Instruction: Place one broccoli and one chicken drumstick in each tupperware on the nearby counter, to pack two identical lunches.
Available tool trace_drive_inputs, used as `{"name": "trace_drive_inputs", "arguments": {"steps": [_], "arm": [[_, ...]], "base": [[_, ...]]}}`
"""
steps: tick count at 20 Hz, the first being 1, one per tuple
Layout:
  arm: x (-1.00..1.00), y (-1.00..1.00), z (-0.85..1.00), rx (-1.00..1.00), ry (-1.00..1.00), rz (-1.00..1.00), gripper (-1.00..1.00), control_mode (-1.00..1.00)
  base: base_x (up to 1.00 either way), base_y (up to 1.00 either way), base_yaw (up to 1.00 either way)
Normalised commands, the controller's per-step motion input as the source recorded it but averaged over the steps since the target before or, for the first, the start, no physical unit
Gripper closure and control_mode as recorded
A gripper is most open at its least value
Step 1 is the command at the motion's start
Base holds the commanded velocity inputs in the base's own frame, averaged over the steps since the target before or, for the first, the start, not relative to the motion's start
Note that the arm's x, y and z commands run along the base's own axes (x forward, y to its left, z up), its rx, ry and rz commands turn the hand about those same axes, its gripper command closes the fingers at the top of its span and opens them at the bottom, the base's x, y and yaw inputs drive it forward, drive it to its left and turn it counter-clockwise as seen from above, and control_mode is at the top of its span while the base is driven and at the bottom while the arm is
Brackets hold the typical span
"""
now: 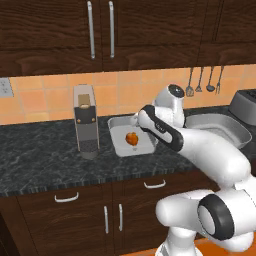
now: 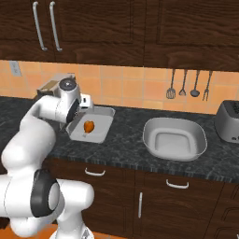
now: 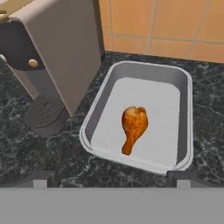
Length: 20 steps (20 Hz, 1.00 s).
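Left base view: chicken drumstick [image 1: 131, 138] lies inside squarish tupperware [image 1: 131, 136] on table [image 1: 45, 155].
Right base view: wider tupperware [image 2: 174, 138] holds nothing.
Hand view: gripper [image 3: 112, 177] spread wide, holding nothing, above drumstick. Likely light, glossy, slippery; best pinched across thick end.

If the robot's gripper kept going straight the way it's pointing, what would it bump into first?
Probably the chicken drumstick lying in the squarish tupperware. The open gripper points down into that tub, with nothing between. It might just miss and hit the tub's floor; depth is hard to judge.
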Motion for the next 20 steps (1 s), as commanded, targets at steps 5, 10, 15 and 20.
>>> {"name": "trace_drive_inputs", "arguments": {"steps": [5,10,15,20], "arm": [[-1.0,-0.08,0.76,-0.05,0.11,0.01,-1.0,-1.0],[-1.0,-0.1,0.84,-0.01,0.17,0.0,-1.0,-1.0],[-1.0,-0.1,0.63,-0.05,0.15,0.0,-1.0,-1.0],[-1.0,-0.07,0.24,-0.08,0.06,0.0,-1.0,-1.0]], "base": [[0.0,0.0,0.0],[0.0,0.0,0.0],[0.0,0.0,0.0],[0.0,0.0,0.0]]}}
